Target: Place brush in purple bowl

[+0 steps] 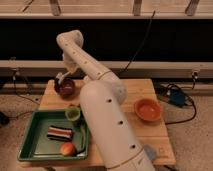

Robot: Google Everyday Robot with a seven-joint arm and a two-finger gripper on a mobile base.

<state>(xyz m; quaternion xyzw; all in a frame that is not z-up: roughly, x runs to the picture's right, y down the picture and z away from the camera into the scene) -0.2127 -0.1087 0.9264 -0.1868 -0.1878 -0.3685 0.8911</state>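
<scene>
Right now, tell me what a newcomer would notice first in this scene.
The big white arm dominates, sweeping from the bottom centre up over the wooden table, with its gripper at the purple bowl at the back left. Next come the orange bowl on the right and the green tray at front left.

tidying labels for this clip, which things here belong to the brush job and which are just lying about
Job: purple bowl; tool, just above the bowl; brush not clearly visible.
Lying about: orange bowl; green cup; green tray with striped block and round fruit in it.
</scene>
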